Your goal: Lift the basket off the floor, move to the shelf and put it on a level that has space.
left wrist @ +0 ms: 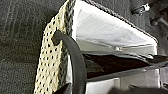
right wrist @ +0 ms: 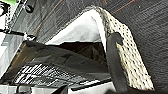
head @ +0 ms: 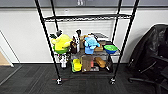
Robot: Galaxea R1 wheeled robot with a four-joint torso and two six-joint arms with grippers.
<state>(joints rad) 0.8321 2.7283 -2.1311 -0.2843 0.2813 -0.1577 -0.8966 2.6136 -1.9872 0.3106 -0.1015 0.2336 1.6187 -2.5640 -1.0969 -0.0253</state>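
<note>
A: Dark carpet floor [head: 30,80] runs to the white wall, and the shelf [head: 86,45] stands straight ahead of us.

B: Its top level [head: 87,17] looks bare. The basket [left wrist: 52,62] hangs between our wrists, one dark handle [right wrist: 116,62] toward each arm; whether our grippers are clamped, we cannot tell.

Head view: high up, facing forward and slightly down at the tall black wire rack [head: 86,45] dead centre, a fair way back, white wall behind, dark charcoal carpet [head: 32,80] from 4 to 8 o'clock, black office chair [head: 152,55] at 3 o'clock. Left wrist view: right up against the beige woven basket with grey rim [left wrist: 51,62], looking along its white lining and down onto carpet. Right wrist view: same closeness, other side of that basket. Shared by both wrist views: basket and carpet.
</note>
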